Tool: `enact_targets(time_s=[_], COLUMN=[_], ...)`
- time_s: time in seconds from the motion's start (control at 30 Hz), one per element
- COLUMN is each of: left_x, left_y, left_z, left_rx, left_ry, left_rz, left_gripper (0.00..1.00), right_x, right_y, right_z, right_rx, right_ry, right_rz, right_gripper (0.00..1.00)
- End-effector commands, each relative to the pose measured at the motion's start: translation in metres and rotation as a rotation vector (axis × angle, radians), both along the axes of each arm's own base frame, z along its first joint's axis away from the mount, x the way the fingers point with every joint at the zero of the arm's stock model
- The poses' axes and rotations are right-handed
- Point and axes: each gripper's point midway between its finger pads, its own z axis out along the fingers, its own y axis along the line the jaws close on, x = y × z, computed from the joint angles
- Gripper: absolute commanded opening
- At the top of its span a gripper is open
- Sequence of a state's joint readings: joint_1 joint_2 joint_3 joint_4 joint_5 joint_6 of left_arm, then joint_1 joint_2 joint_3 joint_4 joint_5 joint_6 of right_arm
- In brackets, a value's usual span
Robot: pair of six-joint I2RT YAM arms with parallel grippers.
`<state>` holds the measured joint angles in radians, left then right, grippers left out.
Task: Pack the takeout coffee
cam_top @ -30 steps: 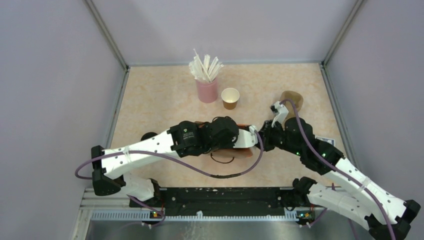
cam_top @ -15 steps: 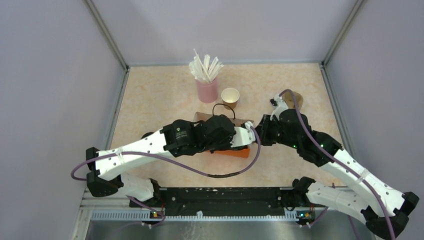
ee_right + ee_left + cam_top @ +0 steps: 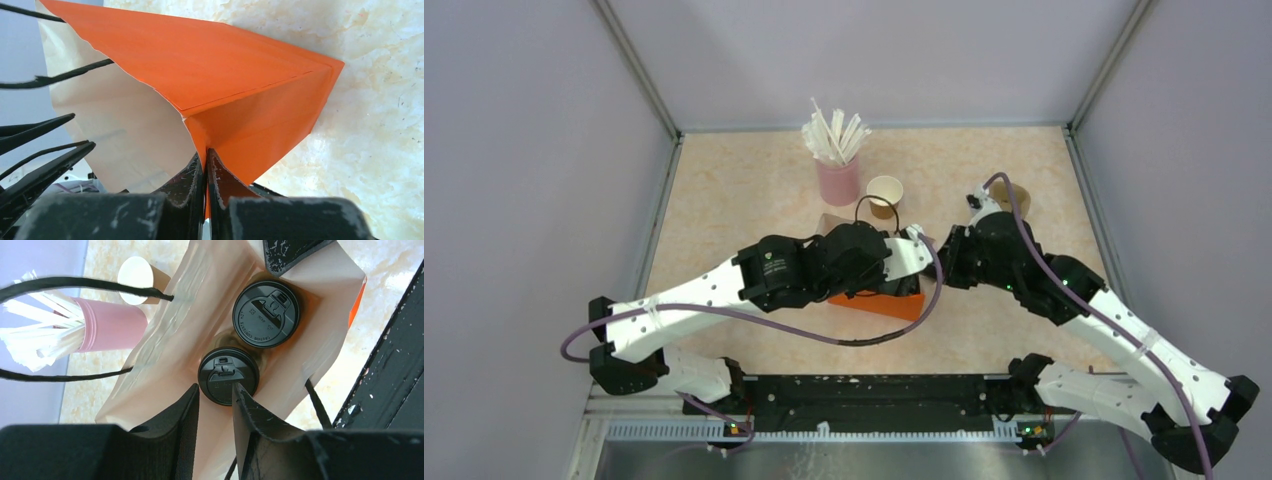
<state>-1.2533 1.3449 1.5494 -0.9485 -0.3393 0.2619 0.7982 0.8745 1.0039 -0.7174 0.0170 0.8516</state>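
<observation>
The orange bag [image 3: 879, 303] stands open on the desk [image 3: 724, 200], near its middle, with both arms meeting over it. In the left wrist view its pale inner wall [image 3: 200, 305] frames two pieces of the takeout coffee. Both are brown cups capped with black lids and sit on the bag's floor. The near lidded cup [image 3: 228, 376] is just below the fingertips, and the far lidded cup [image 3: 266, 314] is at 1 o'clock from it, just beside it. I cannot tell whether the two touch.

The left claw [image 3: 216, 387] hangs in the bag's mouth above the near lidded cup. Its jaws are parted by a narrow gap that is smaller than the lid, and nothing is between them. One fingertip overlaps the lid's rim in this view, but I cannot tell whether it touches.

The right claw [image 3: 205, 154] is pinched tight on the orange bag's folded side edge, at the 3 o'clock end of the bag in the top view.

An open paper cup [image 3: 884, 192] with no lid stands on the desk at 12 o'clock from the bag. The pink cup [image 3: 837, 180] of white straws [image 3: 834, 135] is just beside it at 9 o'clock. The bag's black cord handle [image 3: 75, 282] loops free in front of them.
</observation>
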Motion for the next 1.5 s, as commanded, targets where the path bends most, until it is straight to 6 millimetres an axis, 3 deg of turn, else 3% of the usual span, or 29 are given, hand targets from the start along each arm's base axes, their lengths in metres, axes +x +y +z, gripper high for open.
enact_targets(time_s=[0.0,0.17,0.6,0.87,0.97,1.07,1.2,1.47], left_x=[0.006,0.018,0.041,0.063,0.066,0.065,0.063,0.062], left_y=[-0.002,0.0,0.01,0.017,0.017,0.016,0.015,0.017], left_z=[0.032,0.049,0.071,0.086,0.089,0.091,0.094,0.148], left_rx=[-0.119,-0.165,-0.202,-0.266,-0.294,-0.328,-0.357,-0.599], left_ry=[-0.049,-0.097,-0.222,-0.307,-0.305,-0.298,-0.291,-0.307], left_rz=[0.047,0.104,0.201,0.261,0.274,0.28,0.277,0.324], left_gripper=[0.37,0.41,0.46,0.47,0.48,0.56,0.55,0.65], right_x=[0.006,0.013,0.03,0.039,0.038,0.037,0.035,0.032], right_y=[-0.001,-0.002,-0.007,-0.013,-0.014,-0.014,-0.017,-0.024], right_z=[0.017,0.03,0.05,0.07,0.076,0.078,0.081,0.09], right_rx=[0.014,0.02,-0.017,-0.063,-0.064,-0.065,-0.062,-0.067], right_ry=[-0.014,-0.042,-0.094,-0.134,-0.146,-0.151,-0.156,-0.19], right_rz=[-0.043,-0.071,-0.122,-0.146,-0.137,-0.126,-0.134,-0.126], right_gripper=[0.05,0.19,0.34,0.52,0.53,0.55,0.56,0.56])
